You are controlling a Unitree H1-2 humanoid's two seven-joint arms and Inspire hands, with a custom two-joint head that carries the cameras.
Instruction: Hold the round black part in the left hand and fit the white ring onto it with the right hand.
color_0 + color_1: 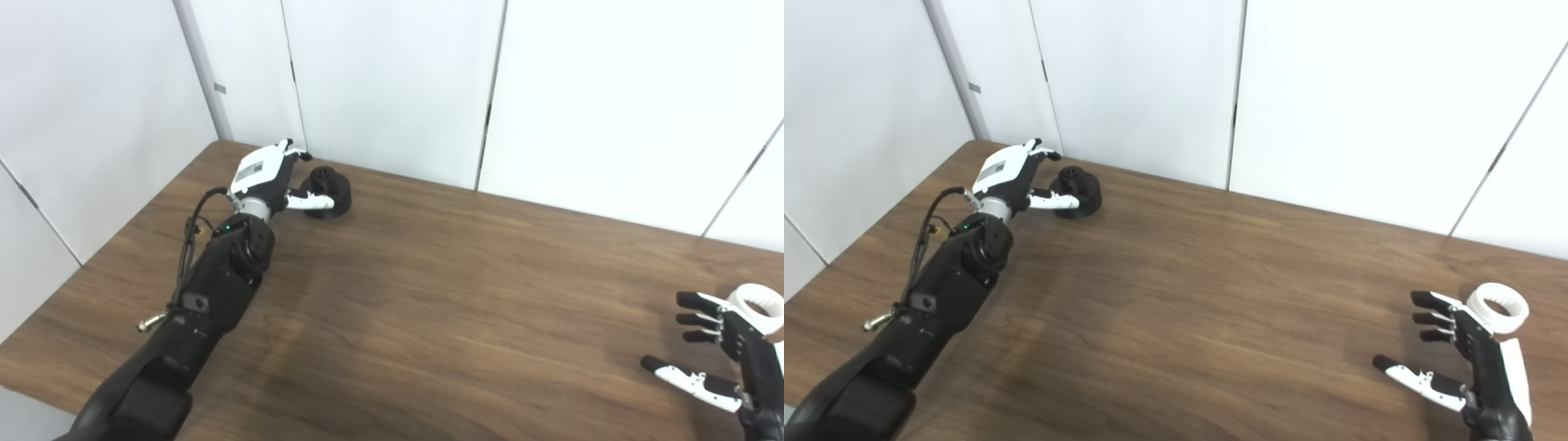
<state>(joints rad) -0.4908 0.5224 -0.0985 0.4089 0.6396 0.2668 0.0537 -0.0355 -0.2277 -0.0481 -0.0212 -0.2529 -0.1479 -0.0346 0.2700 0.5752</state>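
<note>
Both hands are sitting at the reach stage; neither part is lifted, so I judge the task to be at its first step, with the fitting not yet begun. Nearest the cameras, the right hand (1470, 361) is hovering low at the table's (1213, 306) near right corner with fingers spread and thumb (1415, 380) held wide, holding nothing. The white ring (1498, 308) is lying flat on the wood just behind that hand, beside its back rather than between fingers and thumb, so the next move on this side calls for turning or shifting the palm over the ring before closing. Farther off, at the far left near the wall, the left hand (269, 180) is reaching around the round black part (329, 193), which is resting on the table: the thumb is lying across its near side and the fingers are arching above and behind it. Contact looks light at most; I cannot tell whether the grasp is closed, and it looks unfinished. That hand needs to close and lift. The right eye view is showing the whole ring and the gap beside the hand; the left eye view is cutting the ring and the right hand at the picture's edge.
</note>
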